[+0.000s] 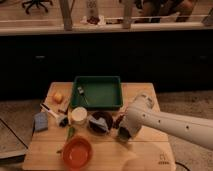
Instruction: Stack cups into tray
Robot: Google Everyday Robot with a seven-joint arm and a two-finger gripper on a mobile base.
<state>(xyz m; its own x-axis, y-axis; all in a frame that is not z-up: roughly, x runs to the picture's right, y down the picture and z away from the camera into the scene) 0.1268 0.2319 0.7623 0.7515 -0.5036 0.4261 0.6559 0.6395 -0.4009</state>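
The gripper [121, 133] hangs low over the counter [112, 156], a little right of the middle, at the end of the white arm [165, 125] that reaches in from the right edge. The arm's thick end covers most of it, so I cannot tell whether it is open, closed or gripping anything. A small dark shape [119, 120] sits against the arm's end on its left side. Whether it is a cup I cannot tell.

Just left of that stands the dark bowl [100, 122] with a blue patch on its near side, close to the gripper but apart from it. Left of the bowl and nearly touching it is a pale round thing [78, 115]. A small green thing [70, 133] lies just in front of it.

The tray [97, 79] lies at the middle of the far edge, beyond the dark bowl and well clear of the gripper. Its floor is bare but for a small pale thing [80, 92] near its left wall, too small to name.

The orange bowl [77, 152] stands at the near edge, left of the middle.

Toward the left edge lie a small orange ball [58, 97] beside the tray's left wall, a thin utensil [50, 109] lying aslant in front of it, and a blue block [40, 121] closest to the edge.
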